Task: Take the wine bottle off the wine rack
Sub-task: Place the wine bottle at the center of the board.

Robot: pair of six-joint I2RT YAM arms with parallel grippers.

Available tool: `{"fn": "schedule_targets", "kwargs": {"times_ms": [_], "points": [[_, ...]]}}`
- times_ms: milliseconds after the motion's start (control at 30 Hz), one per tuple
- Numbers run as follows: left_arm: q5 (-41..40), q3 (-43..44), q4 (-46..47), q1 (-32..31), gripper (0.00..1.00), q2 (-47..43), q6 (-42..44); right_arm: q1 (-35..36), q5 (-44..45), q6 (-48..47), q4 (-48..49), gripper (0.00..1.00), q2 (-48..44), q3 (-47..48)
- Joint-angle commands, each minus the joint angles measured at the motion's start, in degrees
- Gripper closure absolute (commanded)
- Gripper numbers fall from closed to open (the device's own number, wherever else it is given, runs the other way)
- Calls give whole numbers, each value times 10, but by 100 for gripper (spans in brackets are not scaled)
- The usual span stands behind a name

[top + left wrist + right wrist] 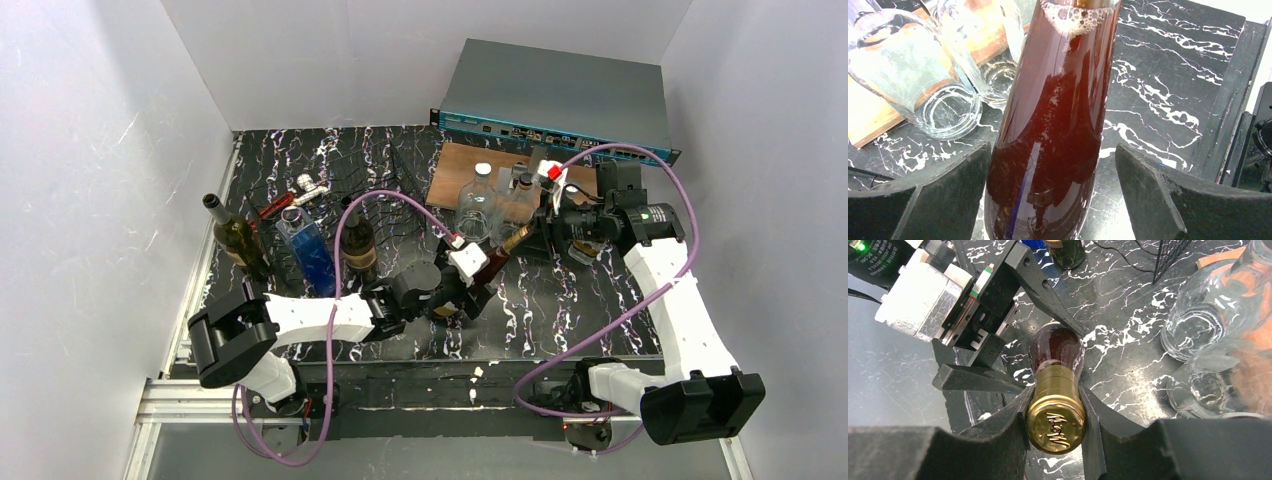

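A wine bottle (497,262) of dark red liquid with a gold foil cap (1055,426) hangs tilted over the black marble table, off the rack. My right gripper (1055,402) is shut on its gold neck; it also shows in the top view (530,236). My left gripper (1053,155) is open around the bottle's lower body (1053,125). Its left finger (948,190) is against the glass and its right finger (1163,190) stands apart from it. The black wire wine rack (392,185) lies at the back left, left of the bottle.
Three bottles stand at the left: an olive one (236,242), a blue one (306,252) and a dark one (359,246). Clear glass bottles (478,205) stand in front of a wooden board (452,170). A grey-teal box (555,95) lies behind. White walls enclose the table.
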Motion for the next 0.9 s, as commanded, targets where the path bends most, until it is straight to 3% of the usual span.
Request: {"fn": "schedule_targets", "kwargs": {"times_ms": [0,867], "points": [[6,28,3,-3,7,-3,-7,-4,32,-68,27,99,-8,50],[62,88,-28,-3,4,18,-10,-2,55,-114,-32,99,7,131]]}}
